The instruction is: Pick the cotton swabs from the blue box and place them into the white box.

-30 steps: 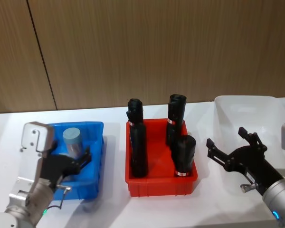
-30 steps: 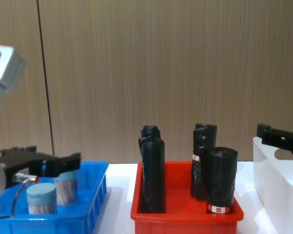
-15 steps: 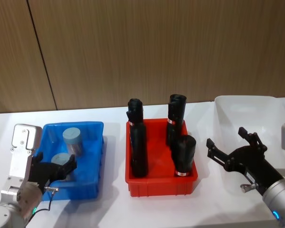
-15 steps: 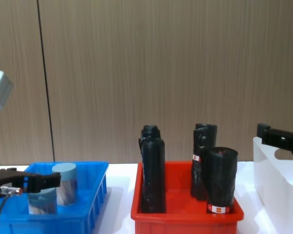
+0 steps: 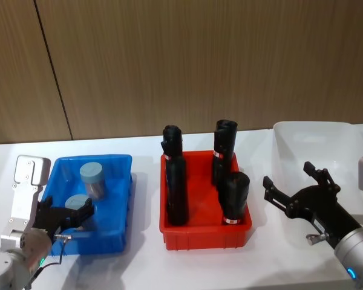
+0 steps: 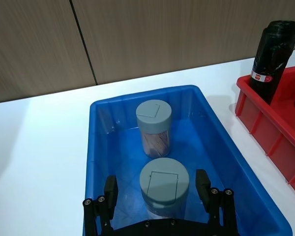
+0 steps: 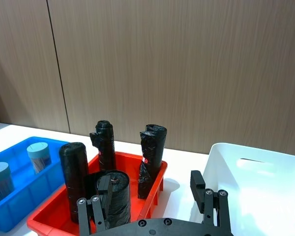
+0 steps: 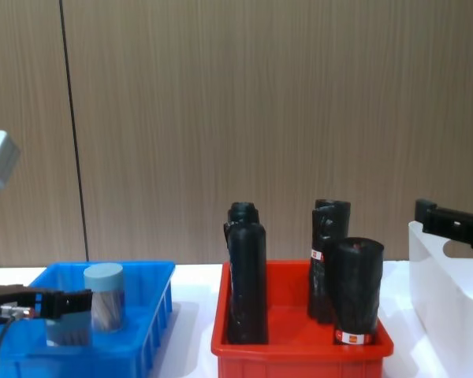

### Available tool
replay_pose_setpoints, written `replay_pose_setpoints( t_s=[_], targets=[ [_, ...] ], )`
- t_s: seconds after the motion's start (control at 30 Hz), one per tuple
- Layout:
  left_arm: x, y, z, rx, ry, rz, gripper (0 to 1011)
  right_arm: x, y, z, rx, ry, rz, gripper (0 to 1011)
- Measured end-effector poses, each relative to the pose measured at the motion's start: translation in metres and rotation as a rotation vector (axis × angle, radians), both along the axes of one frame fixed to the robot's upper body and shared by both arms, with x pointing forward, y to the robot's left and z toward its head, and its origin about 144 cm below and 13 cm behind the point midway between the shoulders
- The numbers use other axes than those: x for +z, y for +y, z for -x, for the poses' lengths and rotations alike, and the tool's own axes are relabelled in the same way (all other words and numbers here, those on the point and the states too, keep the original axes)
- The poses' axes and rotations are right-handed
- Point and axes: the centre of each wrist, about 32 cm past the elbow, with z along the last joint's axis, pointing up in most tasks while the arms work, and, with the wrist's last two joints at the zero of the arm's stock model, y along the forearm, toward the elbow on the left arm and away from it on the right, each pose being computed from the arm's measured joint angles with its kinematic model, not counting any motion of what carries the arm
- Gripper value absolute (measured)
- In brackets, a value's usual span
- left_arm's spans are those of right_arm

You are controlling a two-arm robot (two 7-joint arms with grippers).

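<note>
Two cotton swabs tubs with pale blue-grey lids stand in the blue box (image 5: 118,199): a far one (image 5: 92,178) and a near one (image 5: 77,203). In the left wrist view the far tub (image 6: 154,125) stands behind the near tub (image 6: 164,183). My left gripper (image 6: 157,189) is open, with a finger on each side of the near tub and a gap on both sides. The left gripper (image 5: 66,214) sits low over the box's near end. My right gripper (image 5: 297,192) hangs open beside the white box (image 5: 345,136), holding nothing.
A red bin (image 5: 206,232) with four black rolls (image 5: 235,196) stands between the blue box and the white box. A wooden wall runs behind the white table (image 5: 145,266). In the chest view the red bin (image 8: 299,346) fills the middle.
My left gripper has drawn back from beside the far tub and come down astride the near tub. The right arm has not moved.
</note>
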Motion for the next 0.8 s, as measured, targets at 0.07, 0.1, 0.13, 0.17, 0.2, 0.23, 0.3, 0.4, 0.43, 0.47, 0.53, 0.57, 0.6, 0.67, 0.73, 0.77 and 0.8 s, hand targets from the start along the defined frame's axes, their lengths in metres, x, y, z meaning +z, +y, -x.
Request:
replay_pose_setpoints(
  t_s=[0.07, 0.1, 0.13, 0.17, 0.2, 0.23, 0.3, 0.4, 0.43, 0.47, 0.53, 0.57, 0.6, 0.67, 0.73, 0.77, 0.8],
  targets=[
    [-0.001, 0.001, -0.002, -0.003, 0.004, 0.004, 1004, 0.0, 0.0, 0.0, 0.0, 0.0, 0.0, 1002],
    [-0.001, 0.001, -0.003, -0.004, 0.007, 0.007, 1004, 0.0, 0.0, 0.0, 0.0, 0.0, 0.0, 1002],
    [-0.001, 0.002, -0.004, -0.005, 0.008, 0.008, 1004, 0.0, 0.0, 0.0, 0.0, 0.0, 0.0, 1002],
    [-0.002, 0.002, -0.005, -0.005, 0.01, 0.01, 1004, 0.0, 0.0, 0.0, 0.0, 0.0, 0.0, 1002],
    [-0.003, 0.002, -0.006, -0.007, 0.014, 0.012, 1004, 0.0, 0.0, 0.0, 0.0, 0.0, 0.0, 1002],
    [-0.003, 0.002, -0.007, -0.007, 0.016, 0.014, 1004, 0.0, 0.0, 0.0, 0.0, 0.0, 0.0, 1001],
    [-0.004, 0.003, -0.008, -0.009, 0.021, 0.016, 1004, 0.0, 0.0, 0.0, 0.0, 0.0, 0.0, 1002],
    [-0.006, 0.003, -0.011, -0.011, 0.029, 0.02, 1004, 0.0, 0.0, 0.0, 0.0, 0.0, 0.0, 1002],
    [-0.006, 0.003, -0.012, -0.012, 0.031, 0.021, 1004, 0.0, 0.0, 0.0, 0.0, 0.0, 0.0, 1002],
    [-0.007, 0.004, -0.013, -0.012, 0.035, 0.022, 1004, 0.0, 0.0, 0.0, 0.0, 0.0, 0.0, 1002],
    [-0.008, 0.004, -0.014, -0.016, 0.04, 0.023, 1004, 0.0, 0.0, 0.0, 0.0, 0.0, 0.0, 1002],
    [-0.009, 0.004, -0.015, -0.017, 0.041, 0.024, 1004, 0.0, 0.0, 0.0, 0.0, 0.0, 0.0, 1002],
    [-0.009, 0.005, -0.015, -0.018, 0.043, 0.024, 1004, 0.0, 0.0, 0.0, 0.0, 0.0, 0.0, 1001],
    [-0.01, 0.005, -0.017, -0.021, 0.047, 0.025, 1004, 0.0, 0.0, 0.0, 0.0, 0.0, 0.0, 1002],
    [-0.011, 0.006, -0.019, -0.024, 0.051, 0.026, 1004, 0.0, 0.0, 0.0, 0.0, 0.0, 0.0, 1002],
    [-0.012, 0.006, -0.019, -0.026, 0.052, 0.027, 1004, 0.0, 0.0, 0.0, 0.0, 0.0, 0.0, 1001],
    [-0.012, 0.006, -0.02, -0.029, 0.053, 0.027, 994, 0.0, 0.0, 0.0, 0.0, 0.0, 0.0, 1002]
  ],
)
